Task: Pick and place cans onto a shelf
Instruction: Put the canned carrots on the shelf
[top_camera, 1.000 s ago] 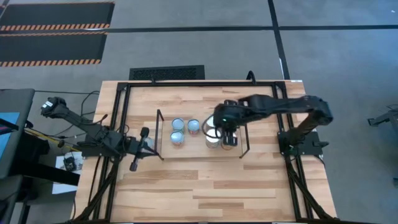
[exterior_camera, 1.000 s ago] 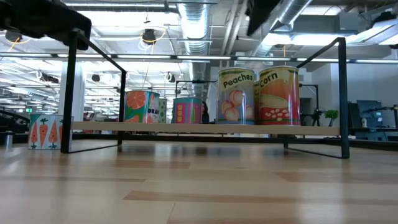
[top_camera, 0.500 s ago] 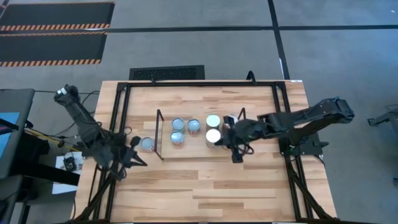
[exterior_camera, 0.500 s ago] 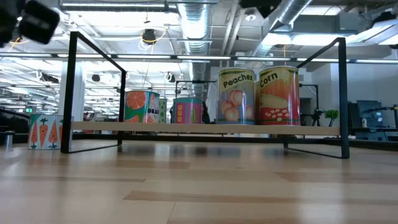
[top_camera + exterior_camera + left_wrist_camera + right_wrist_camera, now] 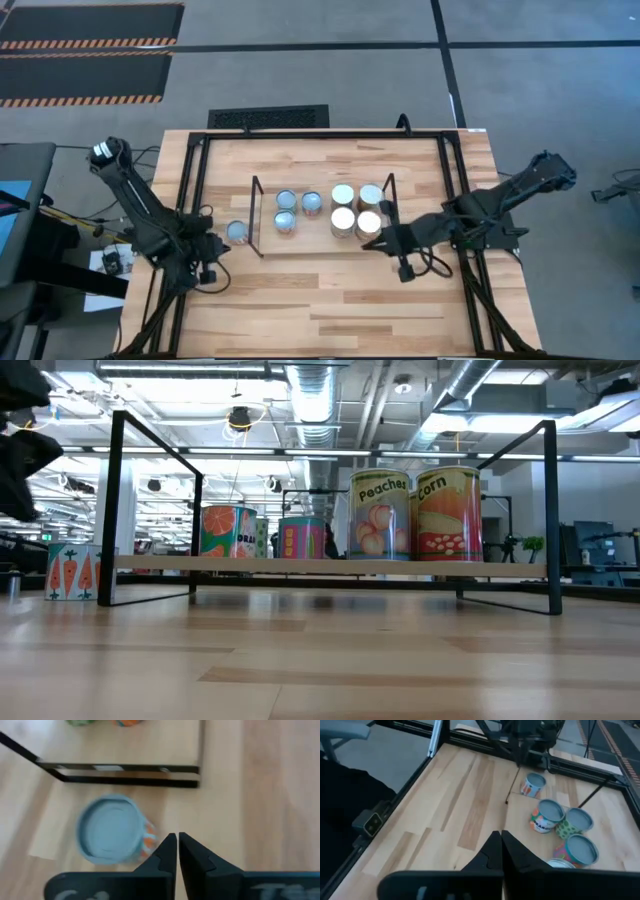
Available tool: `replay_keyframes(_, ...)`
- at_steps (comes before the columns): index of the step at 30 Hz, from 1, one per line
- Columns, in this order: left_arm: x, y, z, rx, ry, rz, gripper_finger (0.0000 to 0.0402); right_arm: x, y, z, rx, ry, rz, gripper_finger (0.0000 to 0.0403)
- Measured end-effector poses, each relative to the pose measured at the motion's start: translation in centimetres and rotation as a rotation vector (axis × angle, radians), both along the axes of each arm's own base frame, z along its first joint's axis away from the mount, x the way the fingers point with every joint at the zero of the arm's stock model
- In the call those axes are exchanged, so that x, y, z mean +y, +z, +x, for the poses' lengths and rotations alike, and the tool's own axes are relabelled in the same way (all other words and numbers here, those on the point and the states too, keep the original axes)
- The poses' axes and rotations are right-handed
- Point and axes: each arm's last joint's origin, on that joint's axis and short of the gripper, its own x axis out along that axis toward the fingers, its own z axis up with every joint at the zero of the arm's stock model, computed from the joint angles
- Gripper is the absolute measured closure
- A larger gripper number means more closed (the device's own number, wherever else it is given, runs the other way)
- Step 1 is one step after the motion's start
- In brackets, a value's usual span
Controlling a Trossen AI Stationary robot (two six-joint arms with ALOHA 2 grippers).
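Note:
Seven cans stand on the shelf (image 5: 262,243): three small silver-blue-topped ones (image 5: 286,200) at its left, several wider whitish-topped ones (image 5: 343,195) at its right. The low view shows the Peaches (image 5: 380,515) and Corn (image 5: 448,515) cans on it. A small carrot-label can (image 5: 237,232) stands on the table left of the shelf and also shows in the left wrist view (image 5: 110,832). My left gripper (image 5: 211,266) is shut and empty, near-left of that can. My right gripper (image 5: 381,240) is shut and empty, just off the shelf's near right corner.
A black metal frame (image 5: 195,160) edges the table. Bare wood lies between the shelf and the table's near edge (image 5: 320,300). In the low view my left arm (image 5: 20,450) shows dark at the upper left.
My right gripper has drawn back from over the shelf's right end toward the table's right and near edges, leaving a wide can standing there. My left gripper has drawn back from over the carrot can toward the near left, and the can stands uncovered.

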Motion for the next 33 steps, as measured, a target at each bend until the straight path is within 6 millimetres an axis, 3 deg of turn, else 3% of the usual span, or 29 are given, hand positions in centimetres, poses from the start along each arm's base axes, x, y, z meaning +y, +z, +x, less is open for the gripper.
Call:
replay_keyframes(12, 0.9, -2.0, 2.6, 0.099, 0.08, 0.24, 0.0285, 2.2, -0.8, -0.3, 0.018, 0.034, -0.031, 0.0398)
replay_keyframes(16, 1.1, -2.6, 3.1, 0.153, 0.083, 0.282, 0.0266, 2.5, -0.6, -0.4, -0.001, 0.045, -0.021, 0.0398)
replay_keyframes(21, 0.9, -3.4, 3.8, 0.23, 0.042, 0.271, 0.0289, 2.6, -0.7, -0.5, 0.001, 0.048, -0.023, 0.0397)
replay_keyframes(26, 0.4, -3.5, 4.4, 0.251, -0.037, 0.279, 0.0364, 2.6, -0.7, -0.5, 0.0, 0.049, -0.023, 0.0397)
replay_keyframes(28, -0.1, -2.8, 4.6, 0.262, -0.062, 0.23, 0.0389, 2.6, -0.7, -0.5, 0.0, 0.049, -0.022, 0.0396)
replay_keyframes(33, -2.8, 1.1, 4.7, 0.287, -0.212, 0.016, 0.0397, 2.6, -0.7, -0.4, -0.001, 0.046, -0.018, 0.0398)
